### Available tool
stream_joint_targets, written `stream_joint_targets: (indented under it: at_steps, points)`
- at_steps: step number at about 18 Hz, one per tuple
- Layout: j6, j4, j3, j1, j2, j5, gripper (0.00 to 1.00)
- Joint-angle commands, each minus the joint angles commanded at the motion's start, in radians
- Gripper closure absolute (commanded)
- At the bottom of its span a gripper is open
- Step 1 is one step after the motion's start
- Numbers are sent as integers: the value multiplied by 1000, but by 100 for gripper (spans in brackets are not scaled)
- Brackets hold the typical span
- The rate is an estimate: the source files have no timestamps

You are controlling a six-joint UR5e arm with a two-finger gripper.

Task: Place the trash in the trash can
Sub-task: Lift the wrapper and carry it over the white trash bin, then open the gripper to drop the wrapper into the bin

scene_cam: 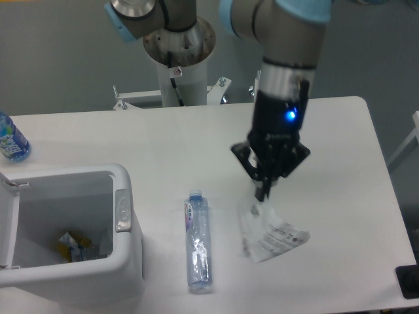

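My gripper hangs over the right half of the table, shut on the top edge of the white plastic packet, which dangles below it above the tabletop. The long slim clear bottle with a purple-blue label lies flat on the table to the left of the packet, its cap pointing away from the front edge. The white trash can stands at the front left, open on top, with some wrappers in its bottom.
A stouter blue-tinted bottle stands at the far left edge of the table. The robot's base column rises behind the table's back edge. A dark object sits beyond the front right corner.
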Motion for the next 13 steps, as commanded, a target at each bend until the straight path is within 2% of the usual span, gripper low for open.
stream_joint_targets:
  at_steps: [3, 7, 11, 12, 13]
  points:
    - [-15, 0, -8, -80, 25, 0, 100]
    - [-15, 0, -28, -219, 25, 3, 100]
    - [-14, 3, -60, -301, 25, 14, 100]
    - [-11, 5, -64, -307, 23, 12, 95]
    - [-5, 6, -72, -312, 23, 12, 69]
